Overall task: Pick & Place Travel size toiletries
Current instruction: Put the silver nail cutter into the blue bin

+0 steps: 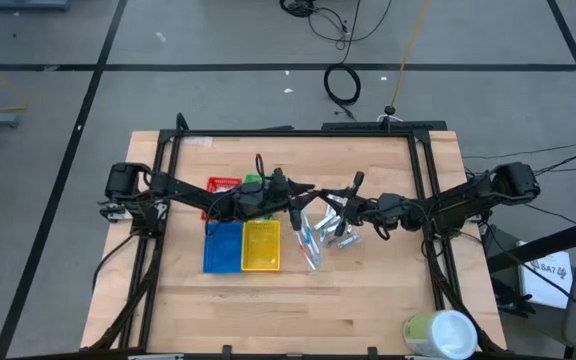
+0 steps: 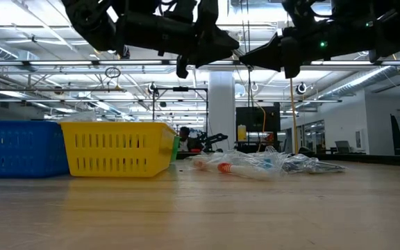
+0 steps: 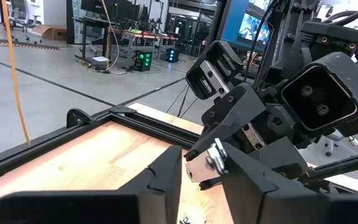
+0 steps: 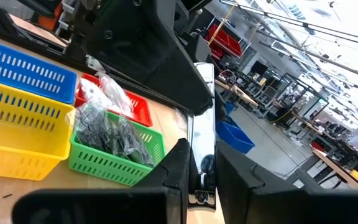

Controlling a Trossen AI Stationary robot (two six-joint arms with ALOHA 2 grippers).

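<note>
Your green tray (image 4: 114,158) holds dark bagged discs (image 4: 107,134), your red tray (image 4: 132,106) clear-bagged items; right gripper (image 4: 197,180) jaws pinch a silver nail clipper, left gripper (image 3: 201,171) jaws nearly closed on it.

The bench (image 1: 268,300) was pale wood with a dark frame along its edges. Four trays sat left of centre in a block: the red tray (image 1: 223,186) and green tray (image 1: 254,183) on the far side, the blue tray (image 1: 223,247) and yellow tray (image 1: 261,246) on the near side. Just right of them lay a heap of toiletries (image 1: 325,232) in clear wrap. A pale green cylinder (image 1: 438,333) lay at the near right corner.
</note>
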